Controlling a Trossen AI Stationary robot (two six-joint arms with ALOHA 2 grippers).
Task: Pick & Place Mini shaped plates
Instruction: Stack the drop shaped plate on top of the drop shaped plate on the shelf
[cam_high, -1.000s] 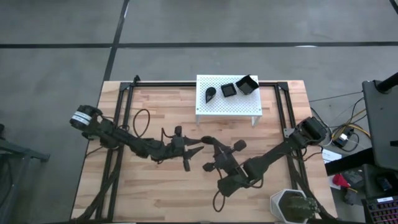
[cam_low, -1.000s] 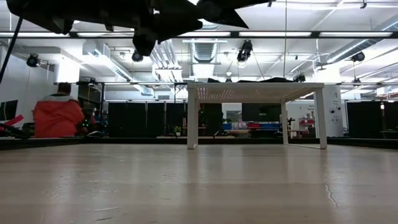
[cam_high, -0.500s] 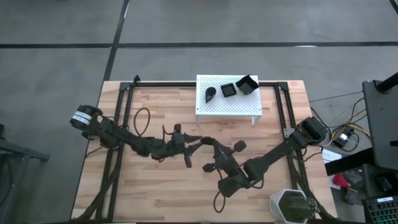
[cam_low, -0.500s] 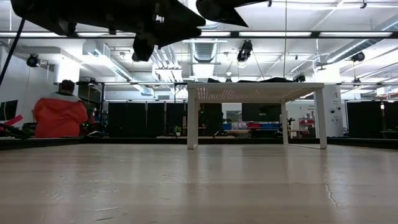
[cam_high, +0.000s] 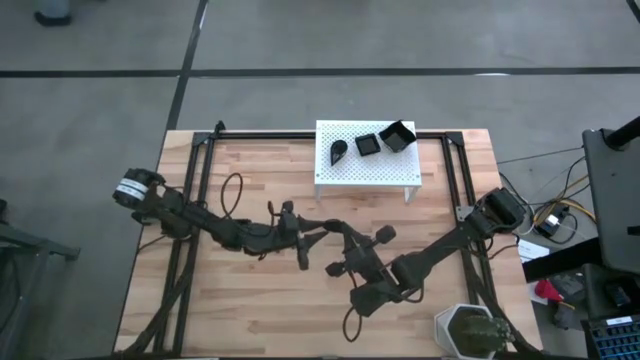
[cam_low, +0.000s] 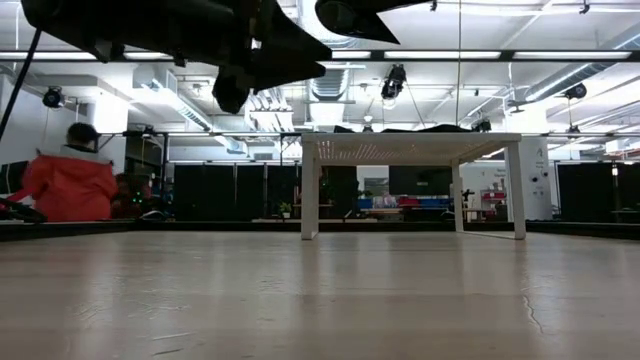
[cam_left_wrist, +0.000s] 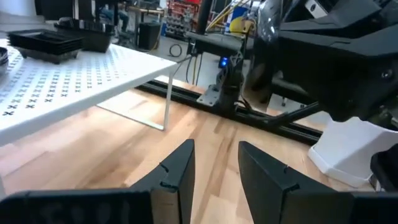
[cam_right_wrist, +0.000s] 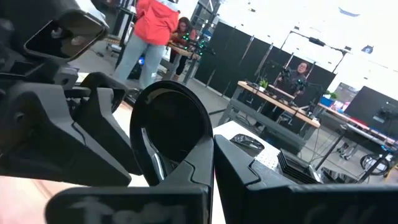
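Gripping a matte teardrop plate – right fingers closed; left fingers open.

Count on the table: one white stand. On it, one teardrop plate, one single square plate, and one stack of square plates, number in stack not discernible. One further teardrop plate sits in the right pincer. One plant pot. Two arms. One person in red beyond the table.
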